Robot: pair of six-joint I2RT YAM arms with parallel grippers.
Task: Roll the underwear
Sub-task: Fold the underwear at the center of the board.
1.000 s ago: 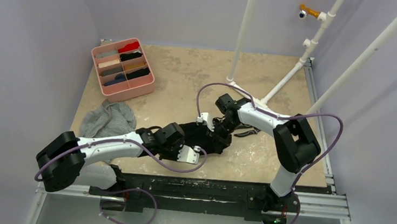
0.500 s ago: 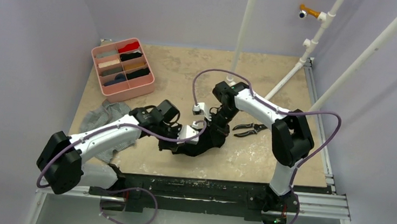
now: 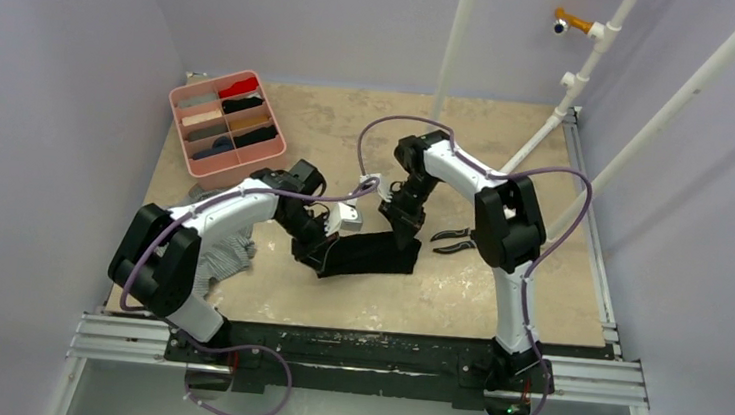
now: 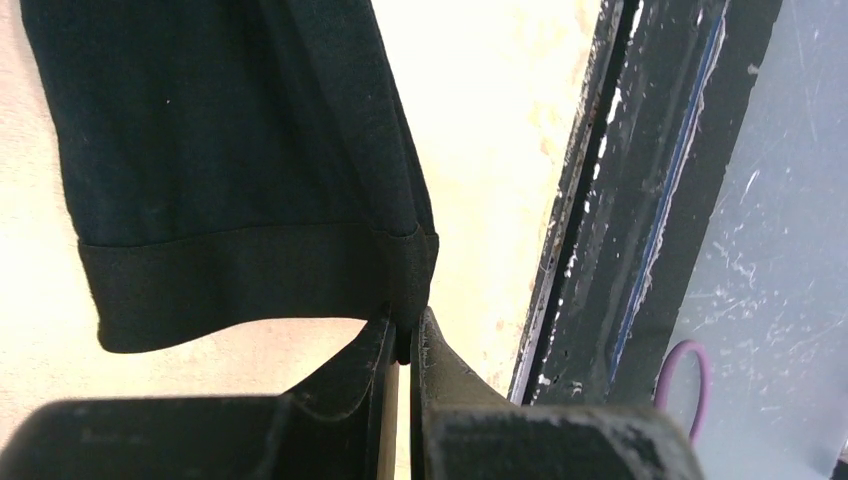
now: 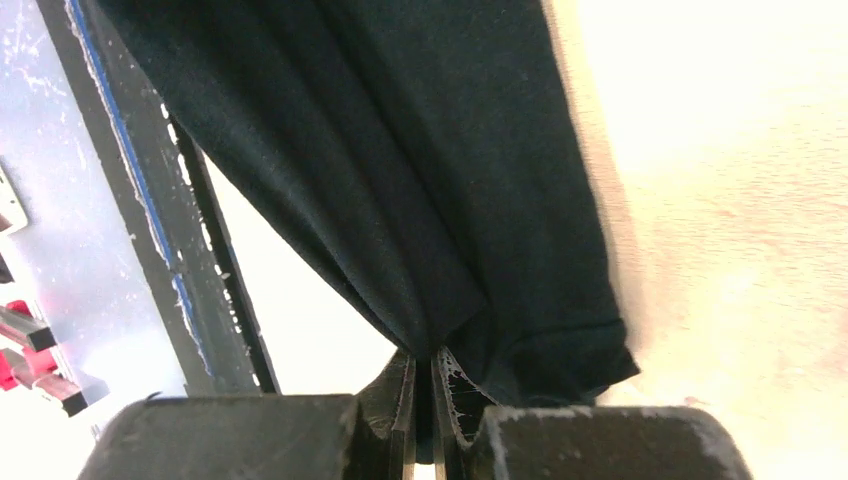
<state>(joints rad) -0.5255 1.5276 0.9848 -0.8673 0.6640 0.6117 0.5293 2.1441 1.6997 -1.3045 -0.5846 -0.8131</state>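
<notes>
The black underwear (image 3: 372, 253) is stretched in a flat band between both grippers near the table's middle. My left gripper (image 3: 317, 253) is shut on its left corner; in the left wrist view the fingertips (image 4: 403, 335) pinch the hem of the black underwear (image 4: 230, 150). On its right end my right gripper (image 3: 406, 233) is shut. The right wrist view shows the black underwear (image 5: 400, 150) bunched into that gripper (image 5: 432, 365). The grey striped underwear (image 3: 229, 254) lies crumpled at the left, partly hidden under my left arm.
Black-handled pliers (image 3: 456, 240) lie just right of the right gripper. A pink divided tray (image 3: 208, 168) of folded cloth stands at the back left. White pipes (image 3: 453, 49) rise at the back right. The black rail (image 4: 600, 200) runs along the near edge.
Both grippers have carried the black underwear away from the near edge toward the table's middle. It has gone from a crumpled heap to a taut band. The left arm stayed over the grey garment.
</notes>
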